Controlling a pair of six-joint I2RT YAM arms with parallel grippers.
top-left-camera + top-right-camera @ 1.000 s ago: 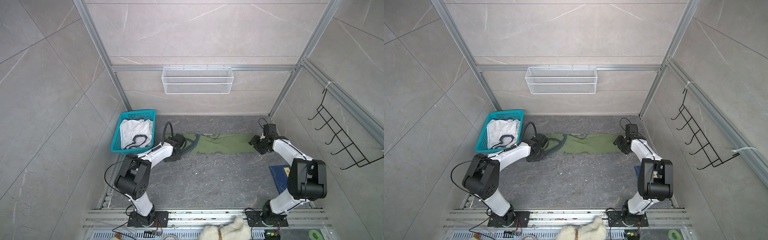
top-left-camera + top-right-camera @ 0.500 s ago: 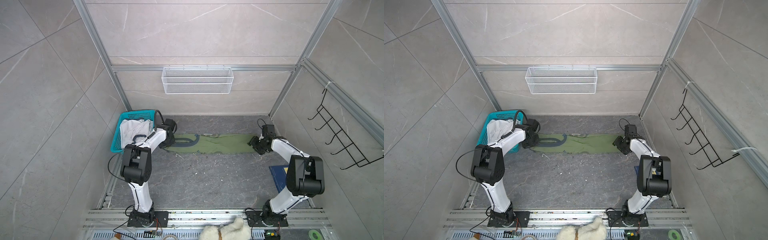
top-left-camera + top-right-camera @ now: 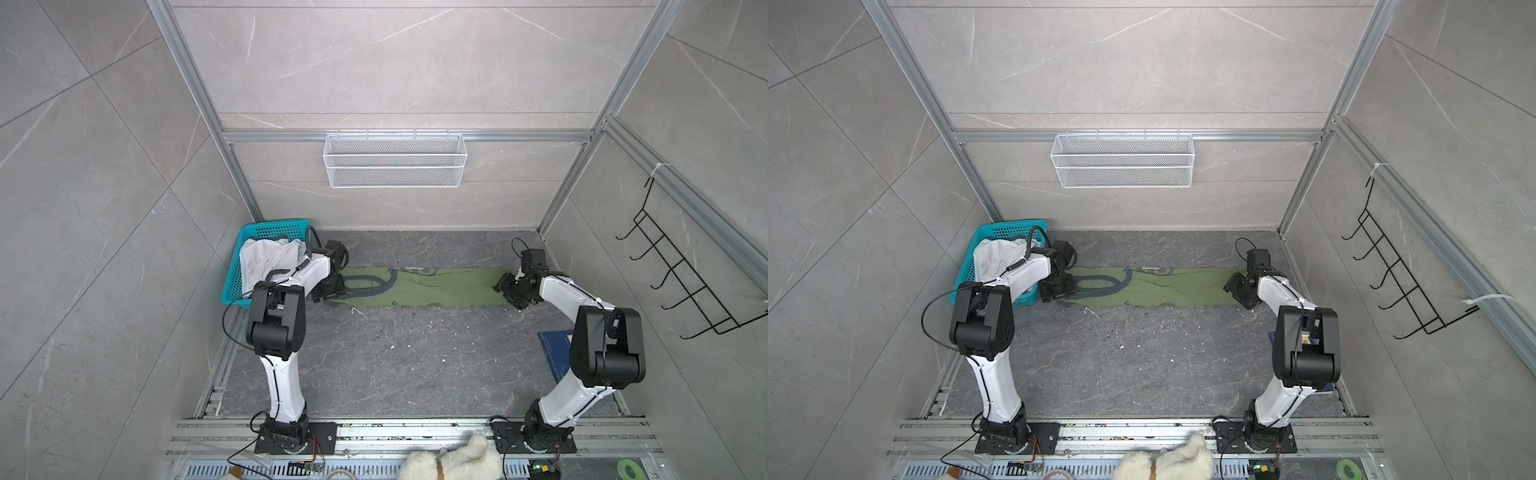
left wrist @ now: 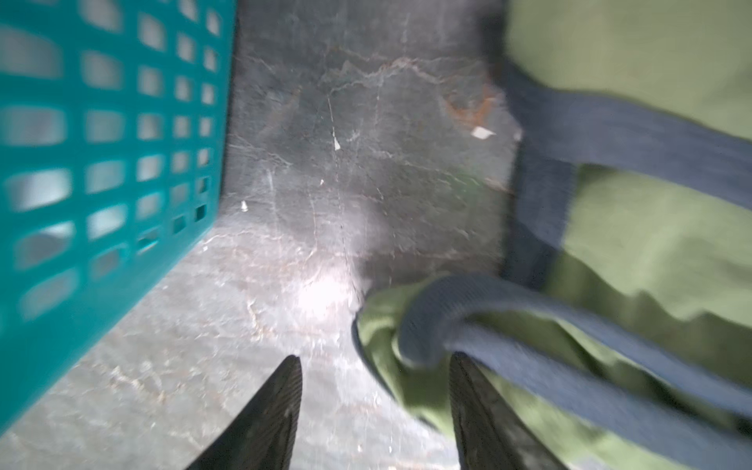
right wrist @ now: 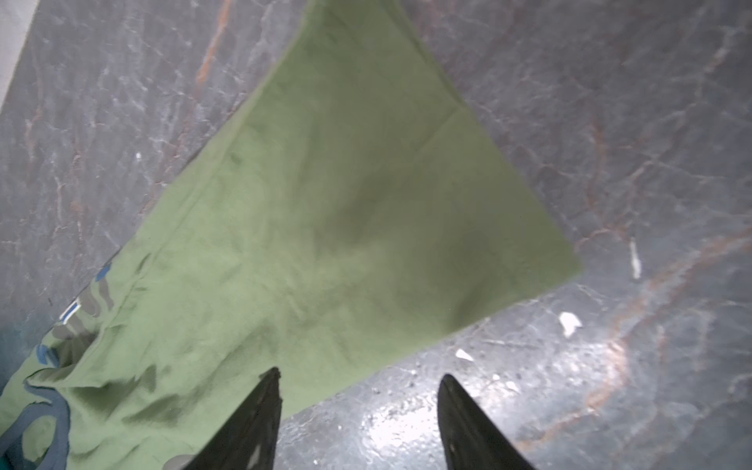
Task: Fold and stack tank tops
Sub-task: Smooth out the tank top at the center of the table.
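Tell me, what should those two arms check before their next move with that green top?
1. The green tank top lies as a long strip on the table: ok.
2. The left gripper is open with nothing clamped; the navy strap lies beside one finger: ok.
3. The right gripper is open at the hem end, holding nothing: ok.
4. Strap end smooth: not ok, it is bunched.
5. The white tank top lies in the teal basket: ok.
6. Layers of the strip line up underneath: cannot tell.
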